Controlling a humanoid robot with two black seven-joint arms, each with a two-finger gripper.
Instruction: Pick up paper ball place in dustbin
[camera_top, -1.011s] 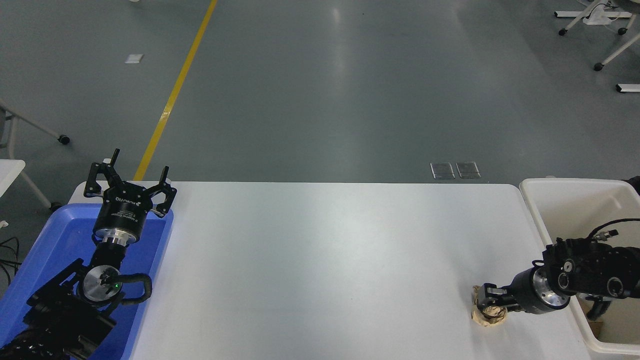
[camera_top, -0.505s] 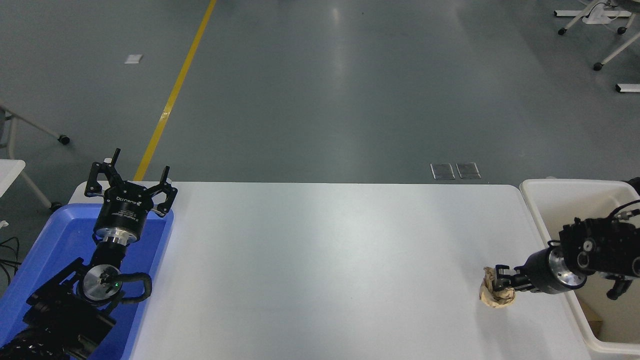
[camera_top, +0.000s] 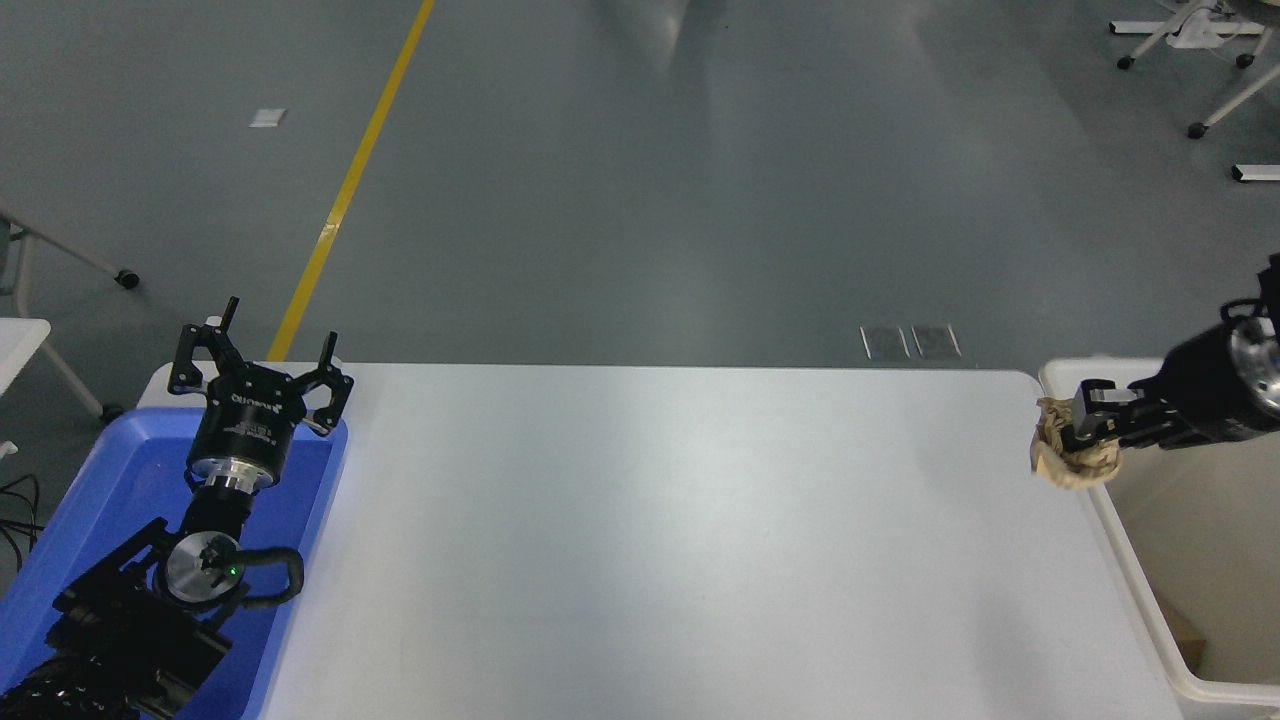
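My right gripper (camera_top: 1075, 432) is shut on the paper ball (camera_top: 1070, 460), a wrinkly tan-brown wad. It holds the ball in the air at the table's far right, over the left rim of the dustbin (camera_top: 1130, 580). The dustbin is a cream-white plastic bin standing beside the table's right edge. My right arm comes in from the right edge of the picture. My left gripper (camera_top: 260, 365) is open and parked at the lower left over a blue tray.
A shallow blue plastic tray (camera_top: 100, 480) lies at the table's left end under my left arm. The white table (camera_top: 660, 540) spans the middle. Beyond its far edge is grey floor with a yellow line (camera_top: 345, 190).
My right gripper has lifted the paper ball off the table and carried it up and to the right, to the dustbin's rim. The left arm has not moved.
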